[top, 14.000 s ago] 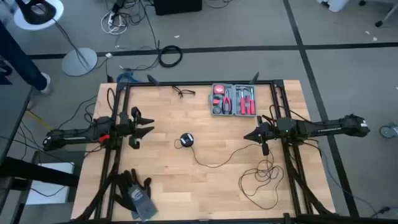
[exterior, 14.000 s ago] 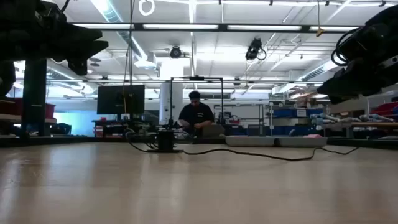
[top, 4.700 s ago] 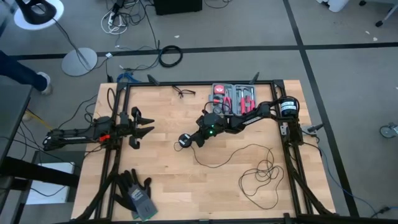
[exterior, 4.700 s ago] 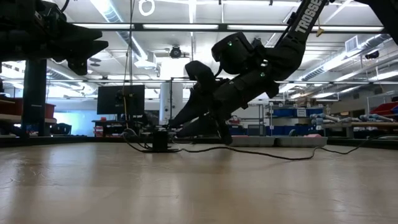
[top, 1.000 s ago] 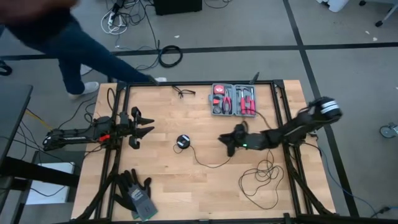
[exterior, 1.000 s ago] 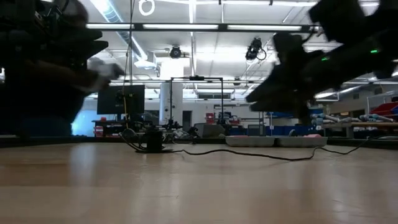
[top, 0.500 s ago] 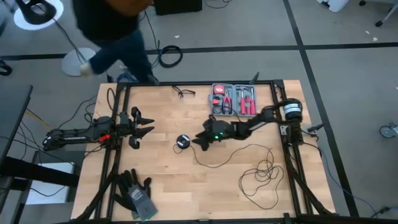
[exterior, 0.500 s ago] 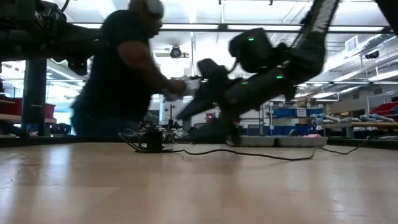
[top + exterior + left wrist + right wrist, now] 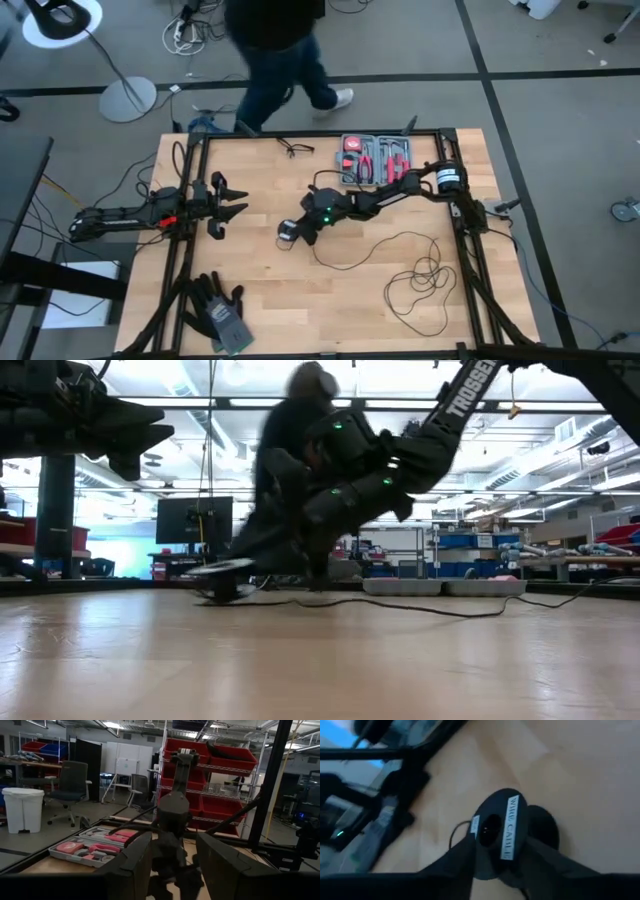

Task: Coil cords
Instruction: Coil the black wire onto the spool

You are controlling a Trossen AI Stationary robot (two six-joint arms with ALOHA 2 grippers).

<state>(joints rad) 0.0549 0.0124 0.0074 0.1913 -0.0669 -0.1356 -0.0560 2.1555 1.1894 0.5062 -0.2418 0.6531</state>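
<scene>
Near the middle of the bench (image 9: 260, 300), the puck (image 9: 287, 232) of the cords (image 9: 400, 270) is held between the parted fingers of the right claw (image 9: 291, 232), its thin cable left trailing, while the left claw (image 9: 236, 209) is kept partly open and empty at the bench's left edge.

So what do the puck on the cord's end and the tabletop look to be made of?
Puck: seemingly hard black plastic, matte, with a pale printed label strip. It sits between the right gripper fingers. Tabletop: light wood planks, visible grain and seams, faintly glossy in the low view.
</scene>
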